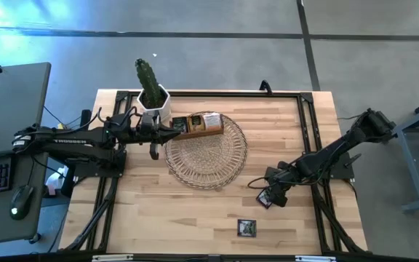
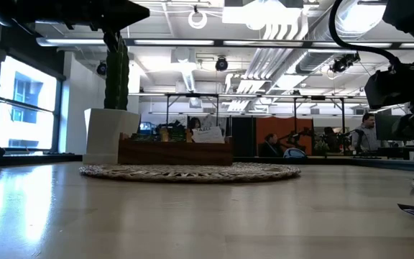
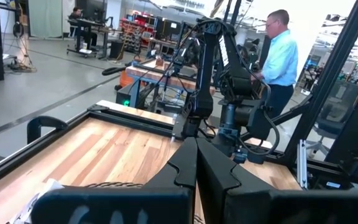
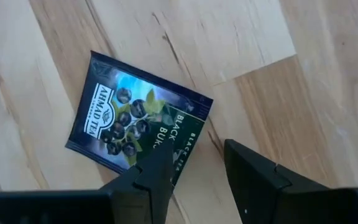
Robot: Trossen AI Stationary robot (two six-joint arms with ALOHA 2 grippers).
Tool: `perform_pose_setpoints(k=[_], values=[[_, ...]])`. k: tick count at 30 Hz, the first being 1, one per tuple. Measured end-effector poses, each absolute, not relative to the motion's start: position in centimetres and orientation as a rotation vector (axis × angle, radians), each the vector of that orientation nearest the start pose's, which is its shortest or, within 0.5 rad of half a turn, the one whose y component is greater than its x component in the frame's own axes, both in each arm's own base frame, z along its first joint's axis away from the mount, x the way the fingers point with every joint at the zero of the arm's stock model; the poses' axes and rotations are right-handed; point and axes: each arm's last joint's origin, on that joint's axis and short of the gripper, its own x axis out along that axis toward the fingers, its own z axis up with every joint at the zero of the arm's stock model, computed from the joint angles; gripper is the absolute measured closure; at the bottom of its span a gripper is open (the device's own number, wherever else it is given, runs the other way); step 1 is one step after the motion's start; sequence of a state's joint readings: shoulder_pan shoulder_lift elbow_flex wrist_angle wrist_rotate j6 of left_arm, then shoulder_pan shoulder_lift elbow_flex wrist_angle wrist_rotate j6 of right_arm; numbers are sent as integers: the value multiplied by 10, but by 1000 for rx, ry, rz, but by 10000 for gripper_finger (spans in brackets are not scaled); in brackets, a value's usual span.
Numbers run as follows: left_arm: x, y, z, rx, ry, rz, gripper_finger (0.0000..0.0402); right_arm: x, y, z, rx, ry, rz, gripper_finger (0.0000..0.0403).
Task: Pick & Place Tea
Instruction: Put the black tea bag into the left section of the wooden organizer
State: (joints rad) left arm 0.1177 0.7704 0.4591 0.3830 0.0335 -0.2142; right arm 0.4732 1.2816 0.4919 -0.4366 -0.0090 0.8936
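Note:
A dark purple-black tea sachet (image 4: 135,121) lies flat on the wooden table; in the high view this sachet (image 1: 265,197) sits just right of the wicker mat (image 1: 206,151). My right gripper (image 4: 194,165) hovers low over it, open, with one finger above the sachet's edge and the other over bare wood. A second dark sachet (image 1: 246,228) lies near the table's near edge. The brown wooden box (image 1: 198,124) holding more sachets stands on the mat's far rim. My left gripper (image 1: 179,128) is shut, level, at the box's left end. My right gripper comes from above, slanting down. One finger (image 4: 157,168) stands over the sachet's printed edge (image 4: 182,134), and the other is over the table beside it. I cannot tell whether the finger touches the sachet, which lies flat.
A cactus in a white pot (image 1: 152,98) stands at the far edge beside the box, close to my left arm. A black metal frame (image 1: 308,124) runs along the table's sides. Bare wood shows between the mat and the near edge. A person stands beyond the table in the left wrist view.

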Motion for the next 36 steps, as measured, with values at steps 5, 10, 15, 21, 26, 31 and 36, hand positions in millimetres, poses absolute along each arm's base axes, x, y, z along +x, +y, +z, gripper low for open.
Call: perform_pose_setpoints(k=[5, 10, 15, 21, 26, 31, 36], values=[[178, 20, 276, -209, -74, 77, 401, 172, 88, 134, 476, 1265, -155, 262], [178, 20, 274, -211, -58, 79, 401, 174, 88, 130, 455, 1259, -179, 262], [178, 20, 273, -211, -50, 80, 401, 178, 92, 123, 432, 1264, -190, 264], [178, 21, 271, -213, -29, 104, 401, 176, 99, 120, 376, 1226, -195, 321], [178, 21, 271, -212, -26, 108, 401, 178, 103, 121, 378, 1186, -158, 394], [178, 21, 270, -225, -16, 109, 401, 187, 109, 132, 365, 1140, -114, 389], [184, 20, 260, -269, 70, 62, 401, 201, 115, 151, 302, 1042, -95, 395]])
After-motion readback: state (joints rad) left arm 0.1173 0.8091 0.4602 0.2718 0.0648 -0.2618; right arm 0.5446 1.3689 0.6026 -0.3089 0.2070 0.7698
